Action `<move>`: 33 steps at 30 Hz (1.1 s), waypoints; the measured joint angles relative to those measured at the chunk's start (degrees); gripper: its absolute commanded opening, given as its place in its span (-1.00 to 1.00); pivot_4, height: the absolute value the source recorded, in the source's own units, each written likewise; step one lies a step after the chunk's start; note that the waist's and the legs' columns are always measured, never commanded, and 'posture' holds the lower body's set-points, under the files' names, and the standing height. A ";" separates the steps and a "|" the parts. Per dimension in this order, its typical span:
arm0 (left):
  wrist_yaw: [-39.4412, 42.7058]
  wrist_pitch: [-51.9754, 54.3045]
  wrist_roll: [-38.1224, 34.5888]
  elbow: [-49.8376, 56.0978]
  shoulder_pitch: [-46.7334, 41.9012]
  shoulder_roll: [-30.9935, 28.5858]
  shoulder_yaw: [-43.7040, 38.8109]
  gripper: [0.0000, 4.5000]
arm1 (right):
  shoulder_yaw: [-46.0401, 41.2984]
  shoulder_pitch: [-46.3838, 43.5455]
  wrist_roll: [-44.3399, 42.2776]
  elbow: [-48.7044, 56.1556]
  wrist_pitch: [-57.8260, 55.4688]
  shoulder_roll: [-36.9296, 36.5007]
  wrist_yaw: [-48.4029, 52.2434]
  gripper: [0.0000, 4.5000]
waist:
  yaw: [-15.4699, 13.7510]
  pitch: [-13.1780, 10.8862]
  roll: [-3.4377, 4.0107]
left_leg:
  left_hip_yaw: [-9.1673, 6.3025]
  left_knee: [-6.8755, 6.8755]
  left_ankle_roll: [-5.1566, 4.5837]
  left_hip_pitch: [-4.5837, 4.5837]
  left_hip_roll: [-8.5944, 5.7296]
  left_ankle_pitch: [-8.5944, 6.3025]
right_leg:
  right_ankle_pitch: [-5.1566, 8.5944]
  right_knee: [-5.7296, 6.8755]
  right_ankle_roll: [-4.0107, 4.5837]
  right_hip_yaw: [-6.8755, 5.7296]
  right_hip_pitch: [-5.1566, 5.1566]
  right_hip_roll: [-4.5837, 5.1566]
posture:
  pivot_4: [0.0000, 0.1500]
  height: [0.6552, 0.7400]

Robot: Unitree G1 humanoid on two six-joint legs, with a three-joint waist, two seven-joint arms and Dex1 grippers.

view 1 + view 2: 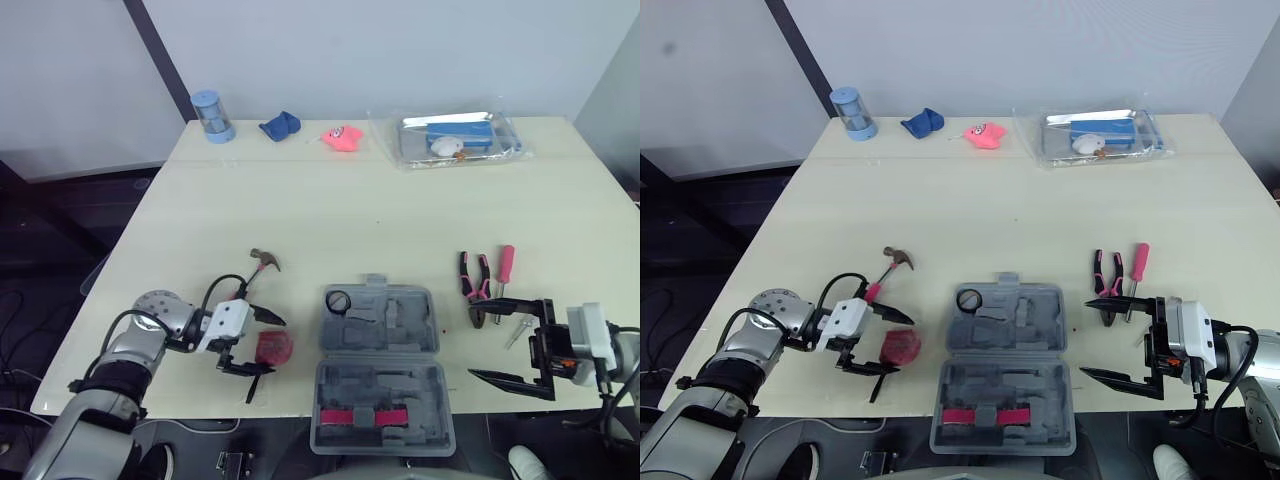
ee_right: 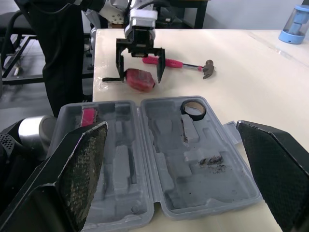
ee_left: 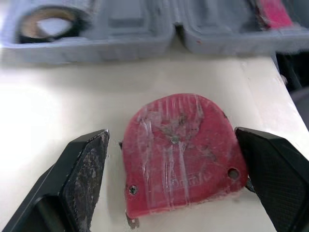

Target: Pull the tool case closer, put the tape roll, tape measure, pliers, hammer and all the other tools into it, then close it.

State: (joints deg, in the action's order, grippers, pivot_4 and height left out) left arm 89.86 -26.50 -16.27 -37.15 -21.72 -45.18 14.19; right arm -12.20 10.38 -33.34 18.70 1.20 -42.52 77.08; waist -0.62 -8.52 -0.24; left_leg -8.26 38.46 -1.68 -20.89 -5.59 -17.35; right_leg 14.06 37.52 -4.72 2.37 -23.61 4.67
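On a pale table (image 1: 380, 200), a red tape measure (image 3: 181, 150) is being straddled by the robot's left gripper (image 1: 268, 344). The gripper's black fingers (image 3: 84, 181) are being held wide, one on each side of the flat-lying body. One finger is standing clear of it. The other is just beside or touching it, and which cannot be told. Nothing is being gripped yet.

The grey tool case (image 1: 400, 385) is lying open at the near edge of the table, just to the right of the tape measure and apart from it. A black tape roll (image 1: 339, 301) is already seated in its far half.

The left arm is judged the nearer one for this pick. The tape measure is lying directly ahead of the wrist, between the fingertips, so the coming move is being read as a plain closing of the fingers, followed by a short carry rightward into the case.

The right gripper (image 1: 1090, 338) is being held wide and empty on the other side of the case. The pink-handled pliers (image 1: 473, 280) and a pink screwdriver (image 1: 506, 268) are lying just beyond it, handles pointing away from the robot. The hammer (image 1: 255, 272) is lying behind the left gripper, its head toward the far side of the table.
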 measured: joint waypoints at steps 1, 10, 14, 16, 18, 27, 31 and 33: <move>0.01 0.27 -0.27 0.22 0.00 -0.08 0.00 0.96 | 0.00 0.00 0.01 0.00 0.02 0.00 0.00 1.00 | 0.00 0.00 0.00 | 0.00 0.00 0.00 0.00 0.00 0.00 | 0.00 0.00 0.00 0.00 0.00 0.00 | 1.00 1.00; 0.04 1.46 -2.14 1.04 1.18 -1.89 2.54 0.96 | 0.00 0.25 0.12 0.00 0.24 0.00 0.00 1.00 | -0.01 0.00 0.00 | 0.00 0.00 0.00 0.00 0.00 0.00 | 0.00 0.02 0.00 0.01 -0.01 0.01 | 1.00 1.00; 0.07 5.16 -5.51 3.83 2.04 -2.41 2.04 0.96 | -0.01 0.70 0.14 0.00 0.27 -0.01 -0.01 1.00 | -0.04 0.00 0.00 | 0.00 0.02 0.00 0.00 0.00 0.00 | 0.00 0.05 0.00 0.01 -0.01 0.00 | 1.00 1.00; 0.08 5.34 -5.61 4.27 2.05 -2.50 1.59 0.96 | -0.01 0.81 0.14 0.00 0.28 -0.01 -0.01 1.00 | -0.02 0.00 0.00 | 0.01 0.02 0.00 0.01 0.00 0.00 | 0.00 0.06 0.00 0.02 -0.02 0.00 | 1.00 1.00; 0.07 5.33 -5.18 4.27 2.55 -2.45 0.53 0.96 | -0.01 0.85 0.15 0.00 0.30 -0.01 -0.02 1.00 | -0.01 0.00 0.00 | 0.00 0.02 0.00 0.01 0.00 0.00 | 0.00 0.06 0.01 0.02 -0.03 0.00 | 1.00 1.00; -0.48 4.79 -1.70 4.27 5.34 -0.55 -0.98 0.96 | -0.01 0.88 0.16 0.00 0.33 -0.01 -0.01 1.00 | -0.15 0.00 0.00 | 0.03 0.02 0.00 0.01 0.00 0.00 | 0.00 0.07 0.01 0.01 -0.04 0.01 | 1.00 1.00; -1.10 4.50 -0.50 4.26 5.38 -0.14 -1.67 0.96 | -0.01 0.78 0.16 0.00 0.33 -0.02 0.00 1.00 | -0.07 0.00 0.00 | 0.03 0.02 0.00 0.01 0.00 0.00 | 0.00 0.08 0.01 0.01 -0.04 0.02 | 1.00 1.00; -1.49 4.31 0.36 4.26 5.44 0.26 -2.18 0.96 | -0.01 0.75 0.16 0.00 0.33 -0.03 0.00 1.00 | -0.07 0.00 0.00 | 0.03 0.02 0.00 0.01 0.00 0.00 | 0.00 0.09 0.01 0.01 -0.04 0.02 | 1.00 1.00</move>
State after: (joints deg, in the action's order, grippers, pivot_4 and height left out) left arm 88.37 -22.19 -15.91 -32.88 -16.28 -44.92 12.01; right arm -12.20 11.13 -33.18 18.70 1.54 -42.55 77.09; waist -0.69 -8.52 -0.24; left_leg -8.23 38.48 -1.68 -20.87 -5.59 -17.35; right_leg 14.06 37.60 -4.71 2.38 -23.65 4.68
